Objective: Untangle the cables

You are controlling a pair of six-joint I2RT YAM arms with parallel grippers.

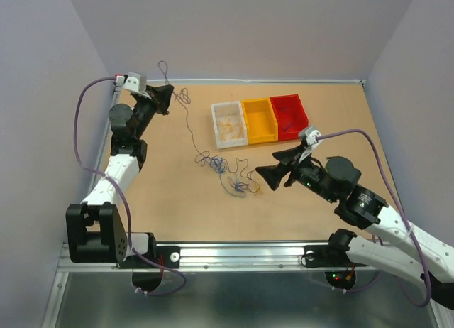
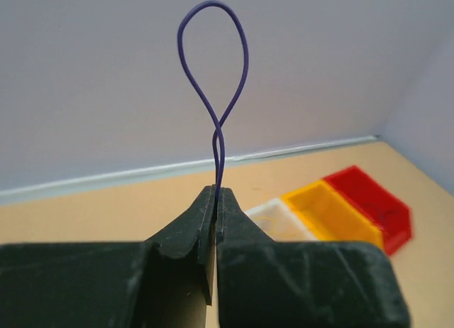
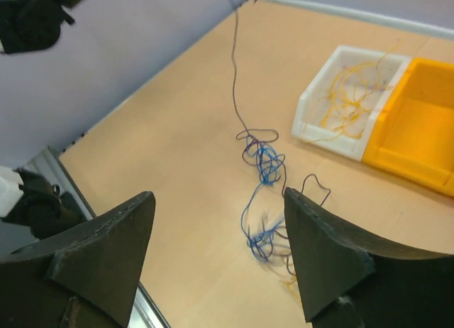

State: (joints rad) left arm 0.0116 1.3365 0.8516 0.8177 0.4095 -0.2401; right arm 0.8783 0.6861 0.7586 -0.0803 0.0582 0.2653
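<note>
Overhead, the wooden table (image 1: 156, 200) carries the cables (image 1: 215, 162) as a loose knot of blue, purple and yellow strands near its middle, with a second, smaller clump trailing from it towards the near edge. One purple wire (image 1: 190, 126) leaves the knot and runs away to the far left corner, where the left gripper (image 1: 164, 97) has hold of it above the table. Seen from the left wrist, this left gripper (image 2: 215, 193) has its jaws pressed together on the purple wire (image 2: 218, 127), which crosses over itself just above the fingertips and rises in a teardrop loop against the back wall. The right gripper (image 1: 273, 166) hovers just to the right of the knot, pointing at it; from the right wrist, the right gripper (image 3: 218, 200) stands with its jaws spread wide and nothing between them, and the cables (image 3: 264, 161) lie on the table beyond the fingertips, apart from them. Three bins sit side by side behind the knot: a clear bin (image 1: 228, 104) with yellow wires lying in it, a yellow bin (image 1: 259, 122) touching its right side, and a red bin (image 1: 289, 116) next in the row.
</note>
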